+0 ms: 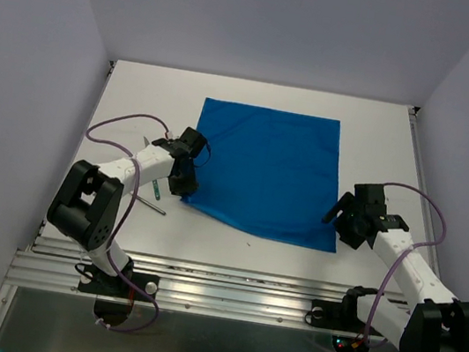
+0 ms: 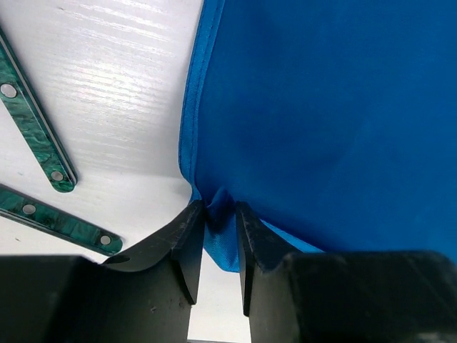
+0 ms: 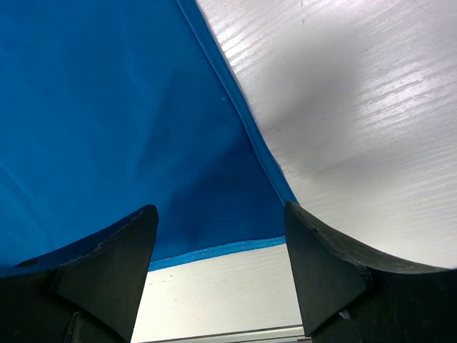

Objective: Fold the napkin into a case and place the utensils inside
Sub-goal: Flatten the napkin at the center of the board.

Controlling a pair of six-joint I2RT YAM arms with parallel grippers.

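The bright blue napkin (image 1: 267,168) lies spread flat on the white table (image 1: 131,97), unfolded. My left gripper (image 1: 183,189) sits at its near left corner. In the left wrist view the fingers (image 2: 187,236) stand slightly apart, open, with that corner of the napkin (image 2: 321,107) bunched loosely between their tips. My right gripper (image 1: 341,227) hovers by the near right corner, wide open and empty. In its wrist view the napkin (image 3: 107,107) corner lies ahead of the right gripper (image 3: 221,214). Two utensils with teal-green riveted handles (image 2: 37,125) (image 2: 61,223) lie left of the napkin, partly under my left arm (image 1: 157,191).
The table's metal rail (image 1: 244,285) runs along the near edge, close behind both grippers. Purple walls enclose the table on three sides. Bare white surface shows to the right of the napkin (image 3: 371,107) and along the far edge.
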